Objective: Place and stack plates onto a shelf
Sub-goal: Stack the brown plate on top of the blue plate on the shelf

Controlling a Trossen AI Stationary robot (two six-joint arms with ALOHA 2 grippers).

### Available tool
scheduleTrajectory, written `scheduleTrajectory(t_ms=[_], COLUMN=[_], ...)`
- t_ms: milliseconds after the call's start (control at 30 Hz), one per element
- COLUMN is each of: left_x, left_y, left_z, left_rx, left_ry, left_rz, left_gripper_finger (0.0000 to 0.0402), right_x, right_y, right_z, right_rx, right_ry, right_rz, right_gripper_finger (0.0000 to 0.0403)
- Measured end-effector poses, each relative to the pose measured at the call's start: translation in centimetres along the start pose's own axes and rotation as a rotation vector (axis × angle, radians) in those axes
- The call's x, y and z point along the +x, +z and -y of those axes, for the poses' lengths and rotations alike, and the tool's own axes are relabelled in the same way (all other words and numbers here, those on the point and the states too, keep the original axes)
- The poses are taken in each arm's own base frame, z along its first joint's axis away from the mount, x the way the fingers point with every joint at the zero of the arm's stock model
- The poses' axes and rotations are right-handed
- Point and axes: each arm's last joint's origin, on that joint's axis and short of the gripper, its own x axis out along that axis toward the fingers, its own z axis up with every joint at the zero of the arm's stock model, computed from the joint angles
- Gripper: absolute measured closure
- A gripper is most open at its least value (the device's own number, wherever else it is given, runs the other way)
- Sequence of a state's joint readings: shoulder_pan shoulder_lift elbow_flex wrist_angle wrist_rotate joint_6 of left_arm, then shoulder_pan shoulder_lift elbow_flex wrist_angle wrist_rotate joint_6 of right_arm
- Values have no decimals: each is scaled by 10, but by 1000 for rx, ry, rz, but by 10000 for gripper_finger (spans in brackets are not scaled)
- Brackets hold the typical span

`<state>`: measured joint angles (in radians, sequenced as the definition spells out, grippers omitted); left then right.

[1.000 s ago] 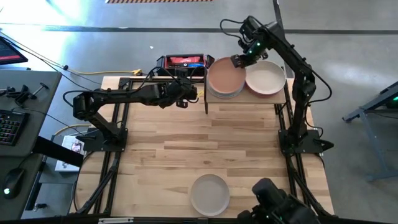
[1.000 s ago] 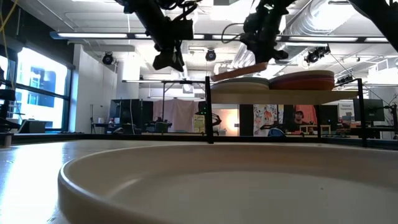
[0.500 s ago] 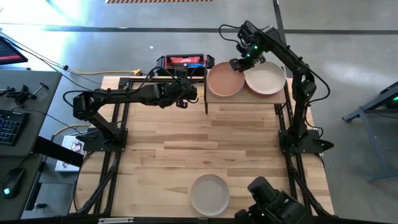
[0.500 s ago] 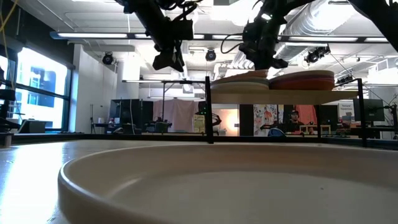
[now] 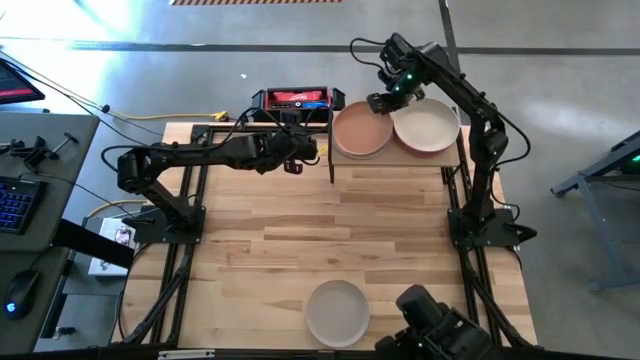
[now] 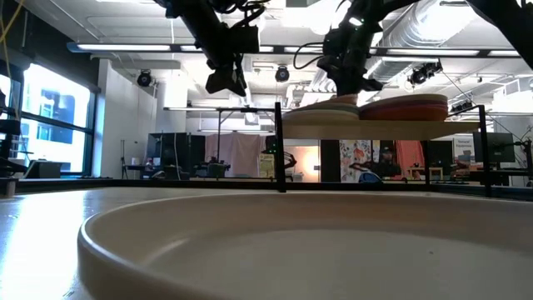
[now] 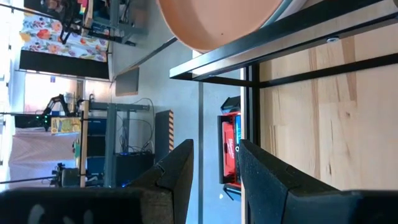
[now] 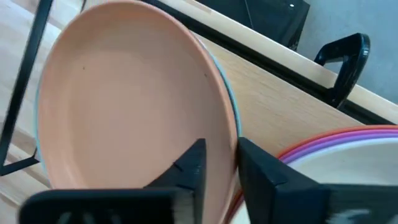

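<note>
Bench: butcher-block bench with the shelf at its far edge.
Shelf: two piles of plates sit side by side on it.
Peach plate: peach plate tops the left pile, lying flat.
Cream plate: cream plate tops the right pile, over purple and red rims.
Off-white plate: off-white plate lies alone at the near edge of the bench.
Right gripper: right gripper is above the peach plate's rim; its fingers straddle that rim with a narrow gap.
Left gripper: left gripper hovers beside the shelf's left end; its fingers are slightly parted, holding nothing.
Box: black-and-red box sits behind the shelf.
</note>
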<state>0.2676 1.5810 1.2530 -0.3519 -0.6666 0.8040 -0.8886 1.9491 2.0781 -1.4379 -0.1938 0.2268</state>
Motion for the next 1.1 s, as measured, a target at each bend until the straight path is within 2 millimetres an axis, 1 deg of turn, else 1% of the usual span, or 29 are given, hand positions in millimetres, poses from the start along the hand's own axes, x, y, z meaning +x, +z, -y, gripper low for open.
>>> scheduleTrajectory(t_ms=[100,200,400,533,667,967,1100], left_x=[0,0,0,0,0,-1,1], left_y=[0,0,0,0,-3,-11,-13], left_z=[0,0,0,0,2,9,8], left_rx=[0,0,1,2,-11,-36,-43], left_ry=[0,0,-3,-6,-20,-76,-74], left_rz=[-1,-1,1,2,-26,-103,-111], left_gripper_finger=[284,284,284,284,284,284,284], right_x=[0,-1,-18,-29,-30,-9,-3], right_y=[-1,-3,-7,-7,-10,-26,-35], right_z=[-2,-2,4,1,-11,-50,-68], right_rx=[-4,0,0,1,-22,-81,-91], right_ry=[-4,-6,-13,28,153,148,95], right_rz=[-5,-28,-50,-23,-48,-138,-155], right_gripper_finger=[313,300,297,297,297,297,297])
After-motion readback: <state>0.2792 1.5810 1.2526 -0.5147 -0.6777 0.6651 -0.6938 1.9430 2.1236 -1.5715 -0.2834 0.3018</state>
